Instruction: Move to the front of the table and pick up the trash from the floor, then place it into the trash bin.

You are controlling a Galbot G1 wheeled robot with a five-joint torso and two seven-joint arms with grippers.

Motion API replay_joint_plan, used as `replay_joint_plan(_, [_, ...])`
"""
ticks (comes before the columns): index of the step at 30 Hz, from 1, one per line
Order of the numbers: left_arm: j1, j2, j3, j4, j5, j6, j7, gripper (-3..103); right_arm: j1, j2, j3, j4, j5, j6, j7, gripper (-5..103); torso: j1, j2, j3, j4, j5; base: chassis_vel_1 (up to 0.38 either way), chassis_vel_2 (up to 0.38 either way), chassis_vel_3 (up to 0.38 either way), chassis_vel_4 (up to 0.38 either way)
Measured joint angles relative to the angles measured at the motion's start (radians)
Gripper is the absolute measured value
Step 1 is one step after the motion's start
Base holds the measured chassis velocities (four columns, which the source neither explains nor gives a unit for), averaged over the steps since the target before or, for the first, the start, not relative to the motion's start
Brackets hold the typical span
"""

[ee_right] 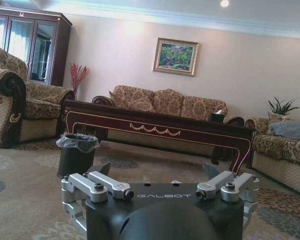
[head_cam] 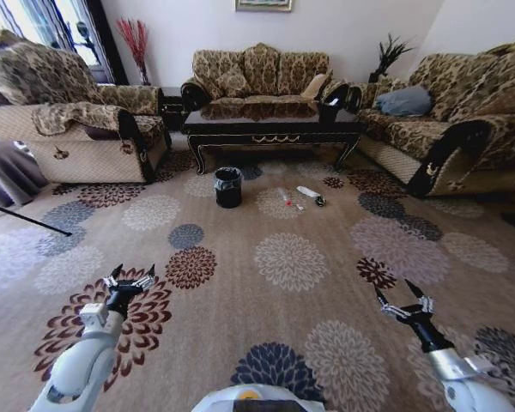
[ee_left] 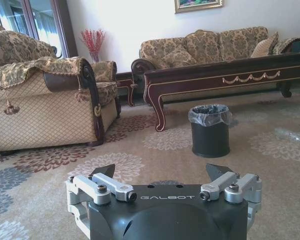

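- The left gripper [head_cam: 130,276] hung low over the near carpet [head_cam: 266,257], fingers spread wide, holding nothing.
- The right gripper [head_cam: 401,298] matched it on the right (equally empty).
- Far ahead, the trash bin [head_cam: 228,186] stood before the table [head_cam: 275,129].
- The bottle [head_cam: 286,197] and white wrapper [head_cam: 308,192] lay just right of the bin.

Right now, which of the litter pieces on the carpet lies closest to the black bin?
The clear plastic bottle with the red cap: it lies nearest the trash bin, while the white wrapper and the small dark scrap lie farther off.
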Motion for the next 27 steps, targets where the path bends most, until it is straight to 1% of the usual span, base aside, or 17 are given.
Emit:
replay_joint_plan(1, [0.0, 0.0, 0.0, 0.0, 0.0, 0.0, 0.0, 100, 0.0, 0.0, 0.0, 0.0, 0.0, 0.0, 0.0, 100, 0.0, 0.0, 0.0, 0.0, 0.0, 0.0, 0.0, 0.0, 0.0])
replay_joint_plan(10, [0.002, 0.0, 0.0, -0.001, 0.005, -0.007, 0.0, 100, -0.009, 0.003, 0.002, 0.013, 0.001, 0.001, -0.002, 100, -0.004, -0.04, -0.037, -0.0001, 0.0, 0.0, 0.0, 0.0, 0.0])
replay_joint_plan(11, [0.002, 0.0, 0.0, -0.001, 0.005, -0.007, 0.0, 100, -0.009, 0.003, 0.002, 0.013, 0.001, 0.001, -0.002, 100, -0.004, -0.04, -0.037, -0.0001, 0.0, 0.0, 0.0, 0.0, 0.0])
replay_joint_plan(15, [0.003, 0.0, -0.001, 0.002, 0.005, -0.01, 0.001, 100, -0.008, 0.005, 0.002, 0.016, 0.002, 0.001, -0.002, 100, -0.007, -0.061, -0.054, 0.0, -0.0001, 0.0, 0.0, 0.0, 0.0])
replay_joint_plan(16, [0.003, 0.0, -0.001, 0.002, 0.005, -0.01, 0.001, 100, -0.008, 0.005, 0.002, 0.016, 0.002, 0.001, -0.002, 100, -0.007, -0.061, -0.054, 0.0, -0.0001, 0.0, 0.0, 0.0, 0.0])
replay_joint_plan(19, [0.0, 0.0, -0.001, 0.002, 0.005, -0.01, 0.001, 100, -0.007, 0.004, 0.002, 0.016, 0.002, 0.001, -0.002, 100, -0.007, -0.078, -0.071, 0.0, -0.0001, 0.0, 0.0, 0.0, 0.0])
replay_joint_plan(20, [0.0, 0.0, -0.001, 0.002, 0.005, -0.01, 0.001, 100, -0.007, 0.004, 0.002, 0.016, 0.002, 0.001, -0.002, 100, -0.007, -0.078, -0.071, 0.0, -0.0001, 0.0, 0.0, 0.0, 0.0])
replay_joint_plan(23, [0.0, -0.001, -0.001, 0.003, 0.006, -0.01, 0.001, 100, -0.006, 0.004, 0.002, 0.016, 0.002, 0.001, -0.002, 100, -0.008, -0.092, -0.084, 0.0, -0.0001, 0.0, 0.0, 0.0, 0.0])
replay_joint_plan(24, [0.0, -0.001, -0.001, 0.003, 0.006, -0.01, 0.001, 100, -0.006, 0.004, 0.002, 0.016, 0.002, 0.001, -0.002, 100, -0.008, -0.092, -0.084, 0.0, -0.0001, 0.0, 0.0, 0.0, 0.0])
replay_joint_plan(27, [0.0, -0.002, 0.0, 0.005, 0.008, -0.01, 0.001, 100, -0.004, 0.004, 0.001, 0.015, 0.002, 0.0, -0.003, 100, -0.008, -0.106, -0.099, 0.0, -0.0001, 0.0, 0.0, 0.0, 0.0])
